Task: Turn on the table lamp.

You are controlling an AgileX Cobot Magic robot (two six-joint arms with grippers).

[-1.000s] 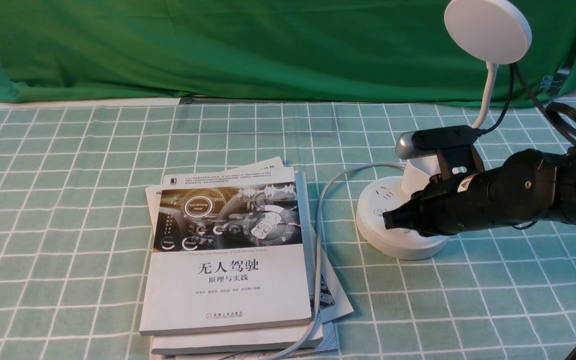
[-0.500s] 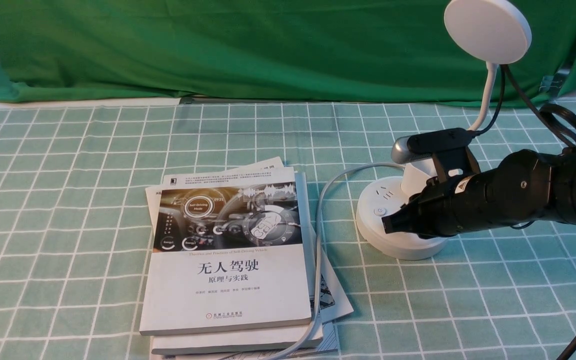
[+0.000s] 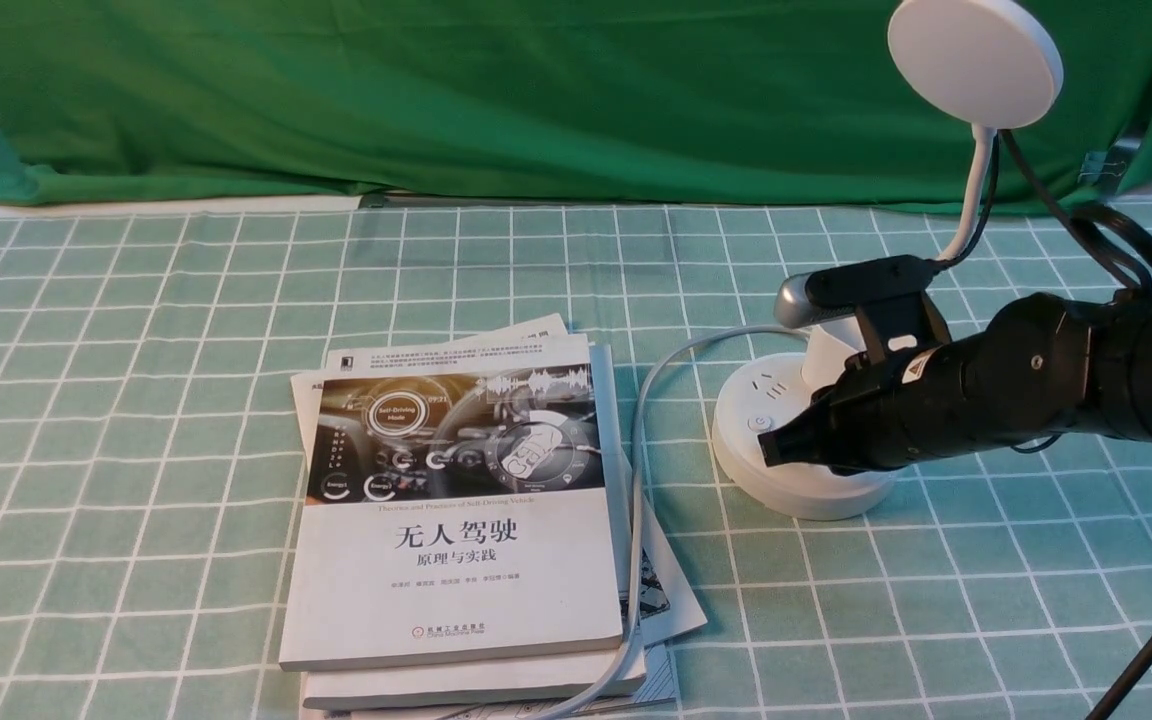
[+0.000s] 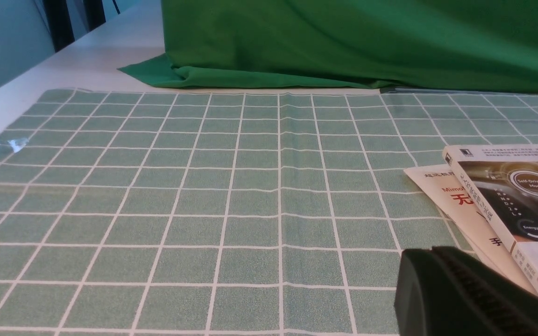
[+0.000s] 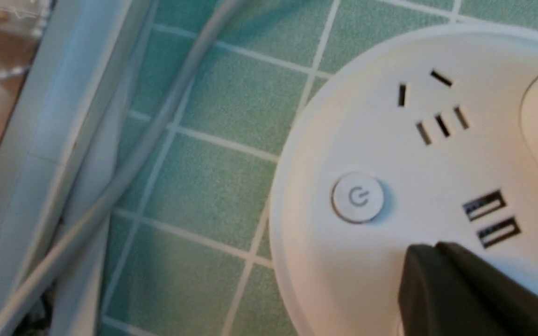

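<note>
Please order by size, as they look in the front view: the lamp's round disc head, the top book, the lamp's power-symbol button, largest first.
1. Top book
2. Disc head
3. Power-symbol button

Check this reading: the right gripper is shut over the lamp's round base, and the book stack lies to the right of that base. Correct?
Wrong side: the book stack lies left of the round base, as the front view shows. The rest stands.
</note>
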